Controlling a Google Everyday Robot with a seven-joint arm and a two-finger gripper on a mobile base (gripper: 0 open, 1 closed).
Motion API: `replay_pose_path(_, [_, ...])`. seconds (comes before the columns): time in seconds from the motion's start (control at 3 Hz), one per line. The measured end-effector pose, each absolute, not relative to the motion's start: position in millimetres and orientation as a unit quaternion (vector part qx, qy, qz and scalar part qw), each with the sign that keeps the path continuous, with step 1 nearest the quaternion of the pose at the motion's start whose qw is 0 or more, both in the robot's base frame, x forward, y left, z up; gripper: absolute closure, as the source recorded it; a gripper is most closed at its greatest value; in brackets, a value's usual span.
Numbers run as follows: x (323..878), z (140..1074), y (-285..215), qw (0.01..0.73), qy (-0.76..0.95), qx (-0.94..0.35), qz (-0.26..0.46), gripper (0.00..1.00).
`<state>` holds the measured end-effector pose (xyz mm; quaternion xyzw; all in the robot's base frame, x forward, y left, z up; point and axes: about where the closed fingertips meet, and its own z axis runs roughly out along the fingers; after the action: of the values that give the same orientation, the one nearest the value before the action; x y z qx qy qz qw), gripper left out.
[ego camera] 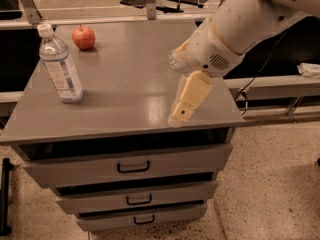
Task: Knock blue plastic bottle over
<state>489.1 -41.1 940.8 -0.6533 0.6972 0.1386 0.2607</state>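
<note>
The blue plastic bottle (60, 66) stands upright on the left part of the grey table top (120, 91). It is clear, with a white cap and a pale blue-and-white label. My gripper (181, 114) hangs from the white arm (240, 29) over the right front part of the table top. It points down and to the left, well to the right of the bottle, and does not touch it.
A red apple (83, 37) sits at the back left, behind the bottle. A slim clear bottle (174, 60) lies mostly hidden behind my arm. The table is a cabinet with three drawers (132, 166) below. A cable (255, 81) hangs at the right.
</note>
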Motion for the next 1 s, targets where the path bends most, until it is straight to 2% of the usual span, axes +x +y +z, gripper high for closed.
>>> replay_pose_path(0.33, [507.1,925.8,59.7,0.284,0.643,-0.681,0.206,0.0])
replay_pose_path(1.0, [516.4,924.9,64.6,0.308,0.637,-0.676,0.206,0.0])
